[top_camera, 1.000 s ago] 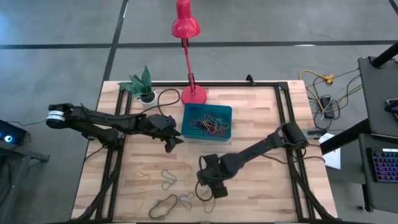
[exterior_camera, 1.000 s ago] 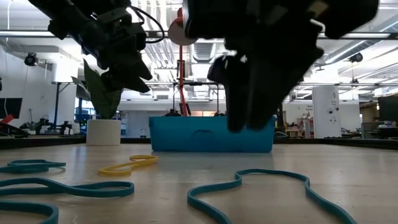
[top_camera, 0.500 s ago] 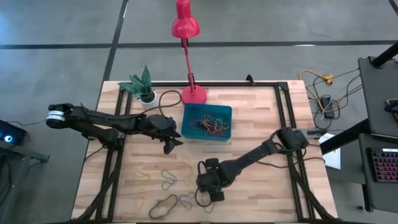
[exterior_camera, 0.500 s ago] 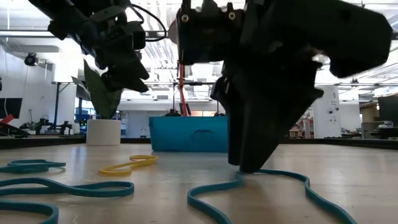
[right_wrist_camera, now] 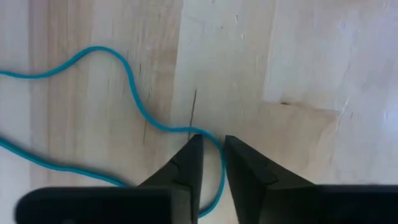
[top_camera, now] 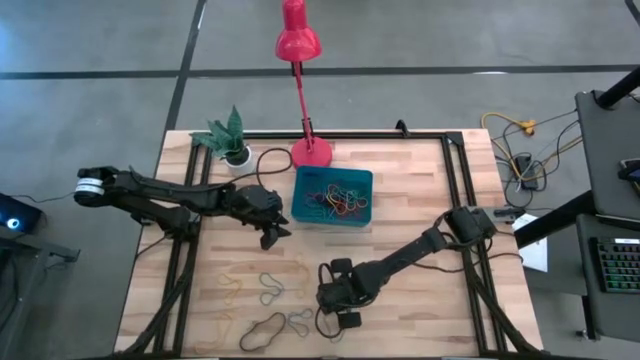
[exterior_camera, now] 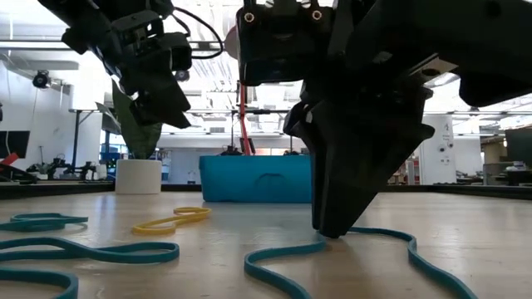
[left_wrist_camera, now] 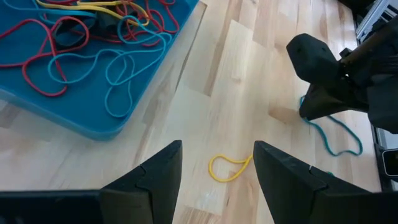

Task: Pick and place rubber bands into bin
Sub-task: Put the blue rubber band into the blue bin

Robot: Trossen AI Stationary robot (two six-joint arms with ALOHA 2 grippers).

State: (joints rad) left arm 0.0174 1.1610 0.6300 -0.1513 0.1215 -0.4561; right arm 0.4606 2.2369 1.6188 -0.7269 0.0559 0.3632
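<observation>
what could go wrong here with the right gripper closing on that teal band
1. The right gripper has its tips on the wooden table with only a thin strand of the teal rubber band between them; it may slip out on lifting.
2. The band trails in long loops, so it might drag or snag on the way to the bin.
3. The left gripper hovers open beside the bin, possibly crowding the drop.

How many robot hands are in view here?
2. The left hand hovers open beside the bin; the right hand, down on the table, pinches a teal rubber band. Neither is hidden.
</observation>
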